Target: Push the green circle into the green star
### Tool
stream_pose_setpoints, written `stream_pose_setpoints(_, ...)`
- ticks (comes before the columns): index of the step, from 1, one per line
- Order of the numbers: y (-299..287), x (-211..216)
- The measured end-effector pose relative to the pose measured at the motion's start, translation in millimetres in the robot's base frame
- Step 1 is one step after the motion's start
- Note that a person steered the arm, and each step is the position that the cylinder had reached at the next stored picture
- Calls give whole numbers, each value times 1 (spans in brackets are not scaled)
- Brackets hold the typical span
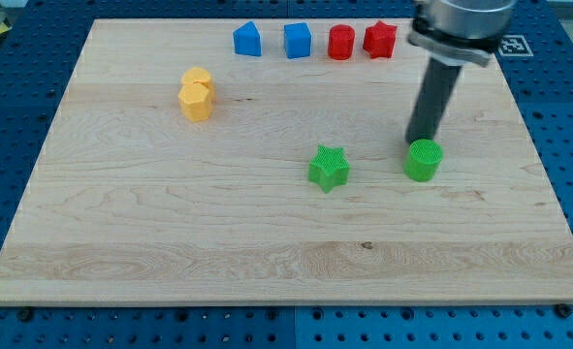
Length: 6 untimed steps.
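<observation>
The green circle lies on the wooden board, right of centre. The green star lies to its left, with a gap of bare wood between them. My tip comes down from the view's top right and stands just behind the green circle, at its upper edge, touching it or nearly so. The rod hides a little of the board behind the circle.
Near the board's top edge stand a blue block with a pointed top, a blue cube, a red cylinder and a red star. Two yellow blocks sit together at the upper left.
</observation>
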State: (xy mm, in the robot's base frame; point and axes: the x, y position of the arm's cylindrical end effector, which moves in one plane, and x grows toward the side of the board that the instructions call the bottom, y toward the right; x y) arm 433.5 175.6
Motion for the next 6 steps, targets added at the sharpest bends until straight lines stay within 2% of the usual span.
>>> stream_pose_setpoints(1,55,0)
stream_pose_setpoints(2,77,10)
stream_pose_setpoints(3,44,32)
stream_pose_setpoints(5,-66,40)
stream_pose_setpoints(6,-69,29)
